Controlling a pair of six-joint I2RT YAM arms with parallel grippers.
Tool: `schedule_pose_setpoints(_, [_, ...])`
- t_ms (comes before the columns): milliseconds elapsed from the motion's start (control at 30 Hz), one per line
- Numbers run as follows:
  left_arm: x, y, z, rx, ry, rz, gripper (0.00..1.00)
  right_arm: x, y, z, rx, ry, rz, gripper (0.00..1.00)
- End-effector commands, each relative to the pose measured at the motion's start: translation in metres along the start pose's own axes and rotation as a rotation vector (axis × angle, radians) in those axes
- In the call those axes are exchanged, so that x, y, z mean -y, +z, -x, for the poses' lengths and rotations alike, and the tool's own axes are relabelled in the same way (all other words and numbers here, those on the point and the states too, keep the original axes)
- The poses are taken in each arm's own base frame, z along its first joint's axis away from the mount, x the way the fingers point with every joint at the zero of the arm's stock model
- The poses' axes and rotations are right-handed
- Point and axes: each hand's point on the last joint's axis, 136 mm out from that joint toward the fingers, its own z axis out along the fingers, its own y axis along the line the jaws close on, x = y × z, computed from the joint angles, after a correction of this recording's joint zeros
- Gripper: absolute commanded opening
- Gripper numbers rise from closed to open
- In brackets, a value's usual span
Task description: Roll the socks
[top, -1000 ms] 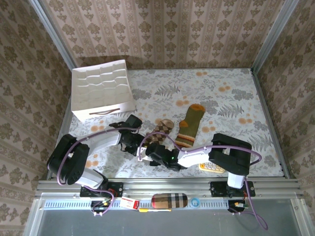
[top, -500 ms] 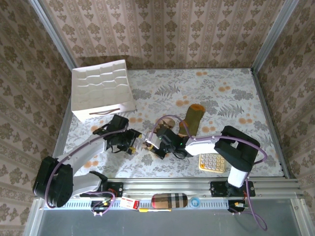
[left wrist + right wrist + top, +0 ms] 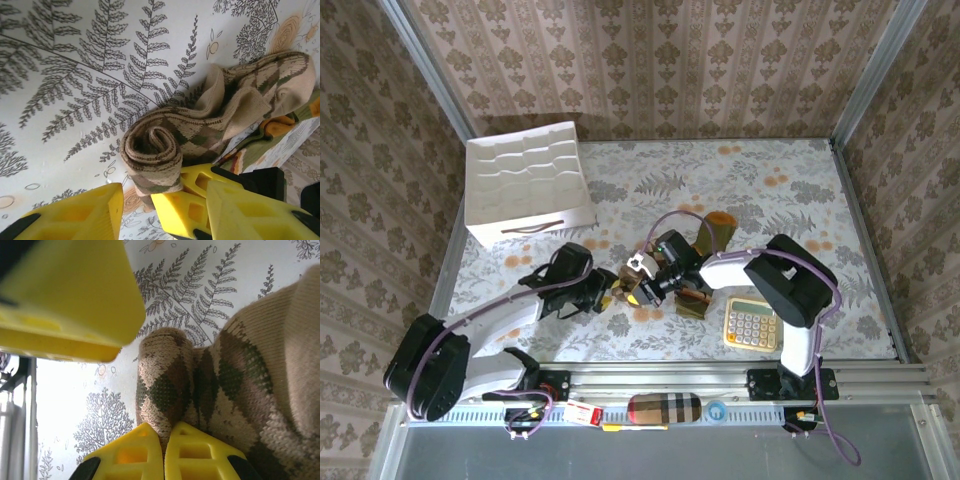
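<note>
Argyle sock point(image 3: 155, 150): one end now wound into a roll on the table point(image 3: 75, 100), the rest loose. Right pincer point(image 3: 163, 432): newly clamped on the roll. Left pincer point(image 3: 166, 190): just released, fingers apart. Handover apparently made; rolling unfinished.

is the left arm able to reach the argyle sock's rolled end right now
Probably yes: the argyle sock's roll lies before the open left claw, though the right claw pinching it crowds the gap.
</note>
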Motion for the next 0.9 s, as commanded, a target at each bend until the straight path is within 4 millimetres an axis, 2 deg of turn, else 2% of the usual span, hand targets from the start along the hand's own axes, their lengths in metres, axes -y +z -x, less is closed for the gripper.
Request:
schedule_pose_setpoints(0, [-0.004,0.007,0.003,0.015,-0.015,-0.004,0.47,0.026,0.003,-0.082,-0.269,0.263,-0.065,0.0])
schedule_pose_setpoints(200, [-0.004,0.018,0.003,0.008,-0.01,-0.004,0.47,0.038,0.0,-0.085,-0.285,0.336,-0.083,0.0])
schedule_pose_setpoints(500, [-0.007,0.039,0.001,-0.01,0.003,0.017,0.46,0.043,0.003,-0.095,-0.334,0.417,-0.057,0.0])
schedule_pose_setpoints(567, [-0.011,0.044,0.001,-0.013,0.002,0.041,0.38,0.044,0.005,-0.095,-0.345,0.426,-0.057,0.0])
schedule_pose_setpoints(667, [-0.038,0.042,-0.003,-0.021,-0.04,0.176,0.07,0.049,0.003,-0.092,-0.341,0.396,-0.083,0.0])
schedule_pose_setpoints(700, [-0.05,0.036,-0.005,-0.019,-0.054,0.241,0.0,0.048,0.002,-0.088,-0.333,0.366,-0.088,0.0])
schedule_pose_setpoints(800, [-0.078,0.015,-0.011,-0.012,-0.097,0.405,0.0,0.039,-0.003,-0.068,-0.29,0.217,-0.098,0.07])
schedule_pose_setpoints(867, [-0.089,0.004,-0.014,-0.003,-0.135,0.467,0.0,0.027,-0.01,-0.046,-0.219,0.053,-0.13,0.18])
